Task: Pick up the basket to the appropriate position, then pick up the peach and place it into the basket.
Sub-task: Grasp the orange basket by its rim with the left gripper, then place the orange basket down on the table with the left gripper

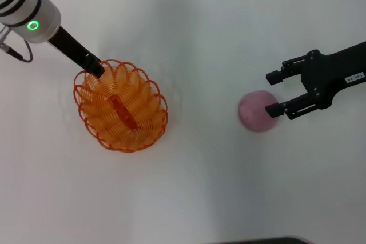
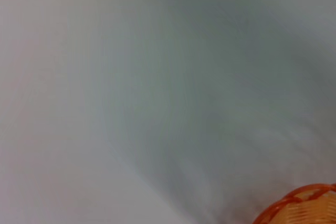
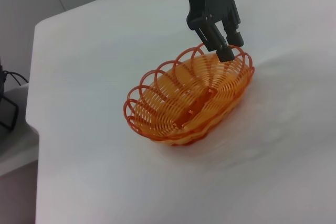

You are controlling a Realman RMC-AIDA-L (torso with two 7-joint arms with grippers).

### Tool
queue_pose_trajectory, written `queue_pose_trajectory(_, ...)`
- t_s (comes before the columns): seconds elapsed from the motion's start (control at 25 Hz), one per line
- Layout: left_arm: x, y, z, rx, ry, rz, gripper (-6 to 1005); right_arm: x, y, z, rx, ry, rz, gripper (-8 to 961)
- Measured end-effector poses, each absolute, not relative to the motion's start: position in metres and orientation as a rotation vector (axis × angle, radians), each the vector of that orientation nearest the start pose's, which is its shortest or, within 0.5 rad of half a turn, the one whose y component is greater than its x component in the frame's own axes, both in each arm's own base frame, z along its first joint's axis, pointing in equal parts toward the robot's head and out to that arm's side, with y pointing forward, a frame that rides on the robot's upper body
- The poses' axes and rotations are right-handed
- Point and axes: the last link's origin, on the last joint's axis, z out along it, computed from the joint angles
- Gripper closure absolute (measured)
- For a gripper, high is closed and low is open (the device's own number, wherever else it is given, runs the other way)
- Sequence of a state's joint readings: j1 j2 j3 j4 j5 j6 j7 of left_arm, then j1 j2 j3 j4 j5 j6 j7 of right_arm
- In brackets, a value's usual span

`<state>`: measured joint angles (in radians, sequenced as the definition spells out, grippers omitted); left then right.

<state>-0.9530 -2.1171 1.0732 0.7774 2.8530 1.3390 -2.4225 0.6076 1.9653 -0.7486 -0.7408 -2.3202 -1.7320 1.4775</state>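
The white table fills the head view. Right of centre, the peach lies on it, with the right gripper reaching in from the right edge, its fingers spread; the lower fingertip overlaps the peach's right side while the upper one stands clear above it. Left of centre sits the basket, well apart from the peach. At the basket's upper-left rim, the left gripper comes down from the upper left corner, its fingers pinching a rim loop, as the right wrist view shows
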Motion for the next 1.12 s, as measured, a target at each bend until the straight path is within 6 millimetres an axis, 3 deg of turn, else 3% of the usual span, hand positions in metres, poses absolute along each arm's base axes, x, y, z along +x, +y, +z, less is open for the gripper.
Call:
queue_pose_trajectory(0.12,-0.191,0.414,-0.031,-2.537,-0.943,0.616,533,0.272,0.330,0.035,-3.037,0.551,0.182,121)
queue_pose_trajectory(0.24,-0.191,0.412,-0.032,-2.544,-0.952,0.621,781,0.272,0.331,0.035,-3.034,0.550,0.179,120)
queue_pose_trajectory(0.44,-0.191,0.410,-0.031,-2.553,-0.975,0.618,938,0.272,0.331,0.035,-3.031,0.551,0.177,119)
queue_pose_trajectory(0.72,-0.188,0.408,-0.024,-2.596,-1.075,0.495,949,0.274,0.332,0.037,-3.013,0.569,0.168,120)
queue_pose_trajectory(0.84,-0.187,0.410,-0.010,-2.609,-1.177,0.335,953,0.275,0.332,0.037,-3.009,0.568,0.166,119)
queue_pose_trajectory(1.12,-0.208,0.411,0.022,-2.486,-1.484,0.015,956,0.278,0.331,0.038,-3.002,0.579,0.159,122)
